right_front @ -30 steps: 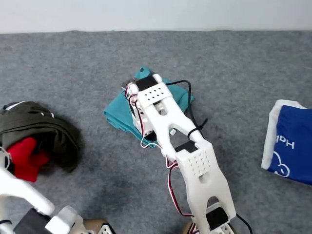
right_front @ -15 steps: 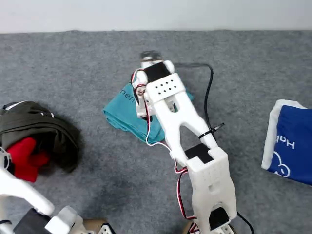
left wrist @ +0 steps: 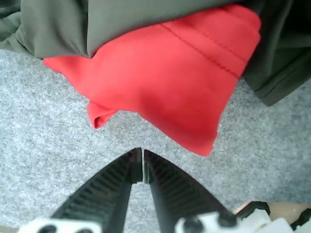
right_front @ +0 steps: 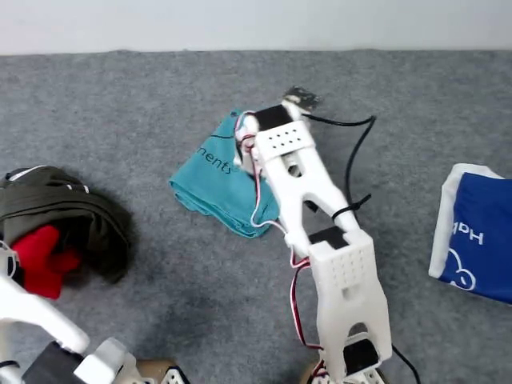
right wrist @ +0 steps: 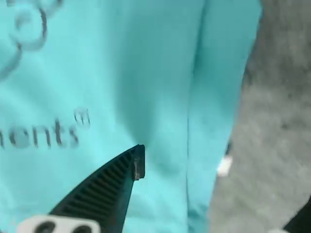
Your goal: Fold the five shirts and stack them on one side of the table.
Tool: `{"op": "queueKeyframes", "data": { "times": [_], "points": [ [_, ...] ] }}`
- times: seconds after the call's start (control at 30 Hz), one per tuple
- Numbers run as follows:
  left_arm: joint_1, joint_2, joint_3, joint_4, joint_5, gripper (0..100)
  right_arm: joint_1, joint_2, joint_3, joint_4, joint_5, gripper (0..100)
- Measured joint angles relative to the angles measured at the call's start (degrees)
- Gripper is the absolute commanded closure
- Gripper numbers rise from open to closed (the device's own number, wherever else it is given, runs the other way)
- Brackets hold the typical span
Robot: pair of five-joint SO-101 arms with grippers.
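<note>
Teal shirt (right_front: 218, 178) — folded into a loose bundle, roughly mid-table on the grey felt cover (right_front: 120, 96). Right arm (right_front: 320, 232) stretches over the shirt's right side. Right gripper (right wrist: 221, 187) sits close over the teal cloth, jaws spread wide with nothing between them. Left gripper (left wrist: 142, 165) is pressed together, empty, over bare felt just beside the red shirt (left wrist: 165, 82). Red lies bundled with a dark olive shirt (right_front: 76, 210) at the table's left edge — olive draped over red. Blue shirt (right_front: 480, 240) with white trim lies at the right edge, well apart from the teal.
</note>
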Motion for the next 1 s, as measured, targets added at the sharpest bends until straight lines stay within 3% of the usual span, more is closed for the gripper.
{"op": "queueKeyframes", "data": {
  "times": [0.43, 0.53, 0.7, 0.77, 1.0],
  "points": [
    [0.0, 0.0, 0.0, 0.0, 0.0, 98, 0.3, 8.1, 0.0, -14.6, -0.4, 52.6],
    [0.0, 0.0, 0.0, 0.0, 0.0, 98, 0.3, 9.6, -0.1, -14.9, -0.4, 65.3],
    [0.0, 0.0, 0.0, 0.0, 0.0, 98, 0.4, 9.9, -0.2, -14.6, -0.4, 99.4],
    [0.0, 0.0, 0.0, 0.0, 0.0, 98, 0.6, 9.6, 0.0, -14.3, -0.4, 95.8],
    [0.0, 0.0, 0.0, 0.0, 0.0, 98, 2.4, 9.0, -0.4, -10.0, 2.5, 99.1]
  ]
}}
